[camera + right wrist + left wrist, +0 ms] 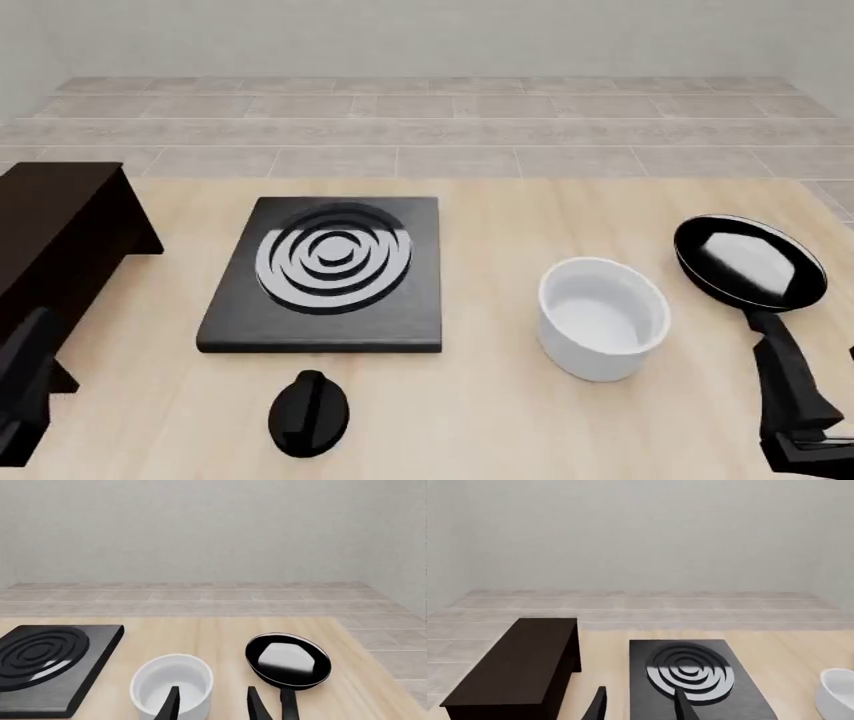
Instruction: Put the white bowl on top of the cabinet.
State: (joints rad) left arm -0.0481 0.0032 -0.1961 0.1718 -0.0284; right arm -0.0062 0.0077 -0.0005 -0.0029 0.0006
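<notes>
The white bowl [603, 318] stands upright and empty on the table between the stove plate and the frying pan. It also shows in the right wrist view [172, 680] and at the edge of the left wrist view [837, 695]. The dark cabinet [54, 235] stands at the table's left with its flat top bare; the left wrist view [514, 670] shows it too. My left gripper [640, 700] is open and empty, back from the cabinet and stove. My right gripper [212, 696] is open and empty, short of the bowl and pan. The front view shows only dark arm parts in the lower corners.
A flat black stove plate [327, 270] with silver rings lies between cabinet and bowl. A black frying pan [747, 262] lies right of the bowl, its handle pointing toward my right arm [807, 445]. A small black rounded object [308, 412] sits in front of the stove.
</notes>
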